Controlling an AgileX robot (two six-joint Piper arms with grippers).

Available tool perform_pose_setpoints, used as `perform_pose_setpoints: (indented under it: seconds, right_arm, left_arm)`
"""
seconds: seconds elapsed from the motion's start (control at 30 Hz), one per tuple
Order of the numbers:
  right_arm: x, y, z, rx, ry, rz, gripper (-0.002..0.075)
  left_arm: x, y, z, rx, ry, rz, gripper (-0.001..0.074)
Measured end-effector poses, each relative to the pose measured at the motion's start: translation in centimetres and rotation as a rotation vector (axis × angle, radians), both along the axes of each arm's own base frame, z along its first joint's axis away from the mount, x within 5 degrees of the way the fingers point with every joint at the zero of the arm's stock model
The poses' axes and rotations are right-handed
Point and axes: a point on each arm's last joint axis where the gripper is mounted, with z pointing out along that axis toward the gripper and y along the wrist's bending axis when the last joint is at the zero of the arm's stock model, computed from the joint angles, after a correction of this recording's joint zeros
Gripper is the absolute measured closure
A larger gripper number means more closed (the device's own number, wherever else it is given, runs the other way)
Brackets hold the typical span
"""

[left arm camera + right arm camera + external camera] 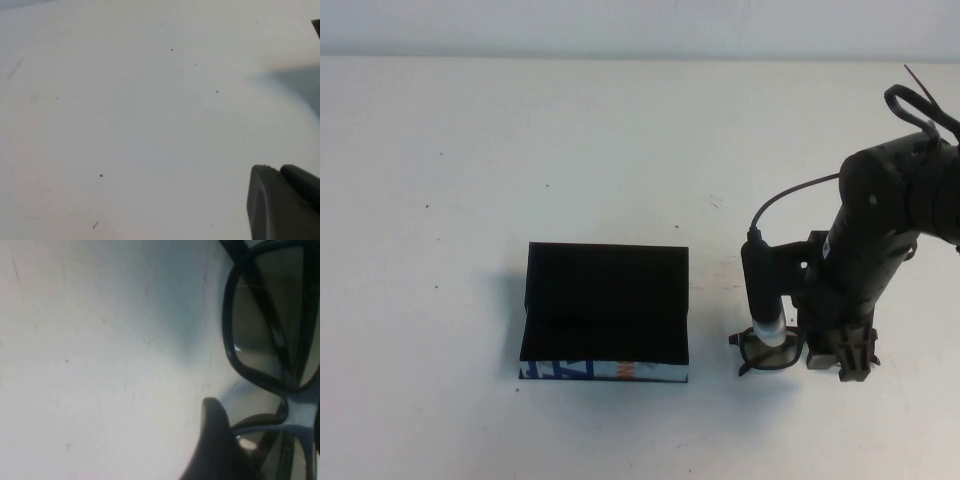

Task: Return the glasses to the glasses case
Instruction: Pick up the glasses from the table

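Observation:
The glasses case point(605, 300) lies open left of the table's middle, black inside, lid raised at the back and white printed strip point(610, 371) facing front. The dark-rimmed glasses point(768, 352) lie flat on the table to its right. My right gripper point(838, 362) is down at the table against their right end, which it partly hides. In the right wrist view one lens point(262, 320) and the bridge are close up, with one dark finger point(215, 440) just beside the bridge; the jaws stand open. My left gripper point(285, 205) hangs over bare table, out of the high view.
The white table point(470, 180) spreads wide around the case, with only small dark specks on it. The right arm point(890, 210) and its cable reach in from the right edge. The table's far edge meets a pale wall.

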Motion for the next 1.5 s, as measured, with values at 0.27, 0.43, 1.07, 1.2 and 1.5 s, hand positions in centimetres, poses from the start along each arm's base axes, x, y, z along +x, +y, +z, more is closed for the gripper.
perform_pose_setpoints:
  seconds: [0.27, 0.43, 1.07, 1.2, 1.5]
  right_arm:
    - [0.2, 0.1, -0.2, 0.003, -0.007, -0.001, 0.0363]
    - [0.5, 0.2, -1.0, -0.001, 0.001, 0.001, 0.0363]
    - [1.5, 0.7, -0.2, -0.012, 0.026, 0.004, 0.0381]
    - [1.6, 0.7, -0.4, -0.02, 0.032, 0.007, 0.0384]
    - [1.9, 0.3, -1.0, -0.041, 0.04, 0.005, 0.0385]
  left_arm:
    - [0.0, 0.0, 0.0, 0.0, 0.0, 0.0, 0.0735]
    - [0.0, 0.0, 0.0, 0.0, 0.0, 0.0, 0.0735]
    - [0.0, 0.0, 0.0, 0.0, 0.0, 0.0, 0.0735]
    - [0.0, 0.0, 0.0, 0.0, 0.0, 0.0, 0.0735]
    - [0.0, 0.0, 0.0, 0.0, 0.0, 0.0, 0.0735]
